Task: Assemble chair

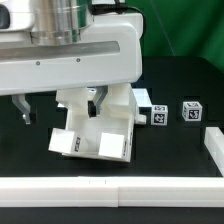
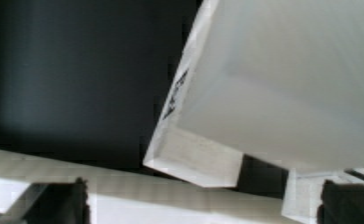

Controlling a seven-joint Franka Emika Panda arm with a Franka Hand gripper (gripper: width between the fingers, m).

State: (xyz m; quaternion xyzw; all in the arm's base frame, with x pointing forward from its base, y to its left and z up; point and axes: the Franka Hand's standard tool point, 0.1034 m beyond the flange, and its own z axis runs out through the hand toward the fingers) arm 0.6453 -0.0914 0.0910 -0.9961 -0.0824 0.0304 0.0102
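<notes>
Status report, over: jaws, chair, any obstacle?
Jaws open, nothing held. Chair parts joined, below them. Two tagged cubes loose at the exterior view's right. No obstacle seen.

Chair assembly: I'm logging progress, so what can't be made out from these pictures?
Exterior view: the arm hides the top of the chair, so its upper joints are unseen.
Exterior view: the tags on the two small cubes are too small to read.
Wrist view: a blurred white plate, cut off by the frame's edges, blocks the right part of the view.

Black table (image 1: 25, 150), in the exterior view, carrying the chair (image 1: 95, 135); one tagged cube (image 1: 159, 115) just beside the chair, a second cube (image 1: 190, 110) farther off, white rail (image 1: 60, 190) near.
</notes>
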